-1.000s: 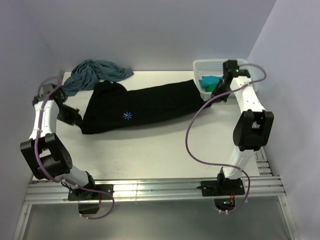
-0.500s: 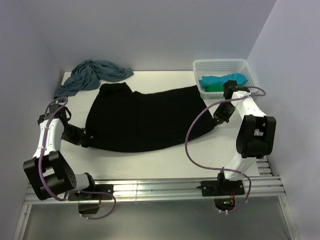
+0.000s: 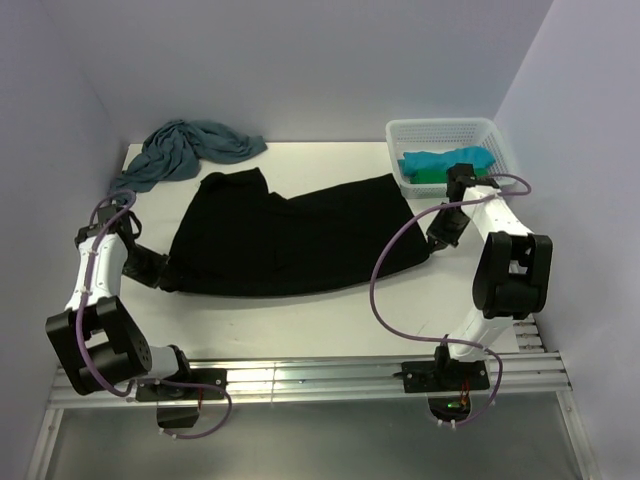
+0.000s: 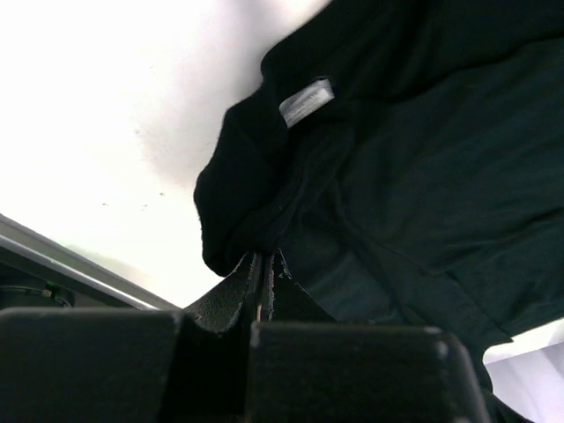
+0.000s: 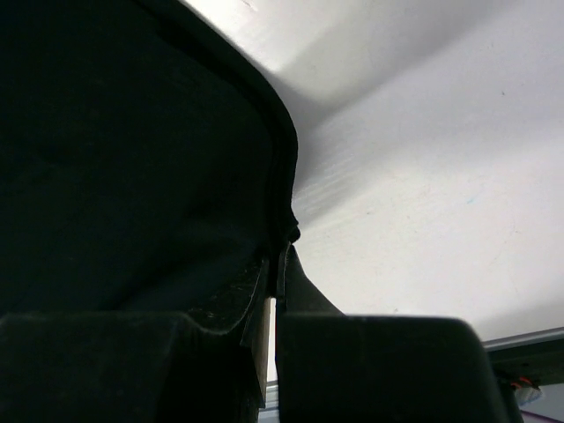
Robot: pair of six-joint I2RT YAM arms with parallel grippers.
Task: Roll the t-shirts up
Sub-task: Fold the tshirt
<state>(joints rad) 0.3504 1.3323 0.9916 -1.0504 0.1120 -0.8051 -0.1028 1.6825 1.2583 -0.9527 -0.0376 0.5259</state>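
Note:
A large black t-shirt (image 3: 290, 235) lies spread across the middle of the table, no print showing. My left gripper (image 3: 166, 274) is shut on its near-left corner, low over the table. In the left wrist view the black t-shirt (image 4: 423, 159) bunches above the left gripper (image 4: 264, 257), with a white label (image 4: 307, 101) showing. My right gripper (image 3: 438, 236) is shut on its right edge. In the right wrist view the right gripper (image 5: 278, 254) pinches the hem of the black t-shirt (image 5: 132, 150). A dusty-blue t-shirt (image 3: 185, 150) lies crumpled at the back left.
A white mesh basket (image 3: 440, 124) stands at the back right, holding a turquoise t-shirt (image 3: 445, 158) and a green one (image 3: 428, 177). Purple walls close in the back and sides. A metal rail (image 3: 300, 375) runs along the near edge.
Both grippers have drawn the black t-shirt toward the near edge and turned it over, hiding the starburst print. The right gripper came away from the basket; the cloth has settled flatter.

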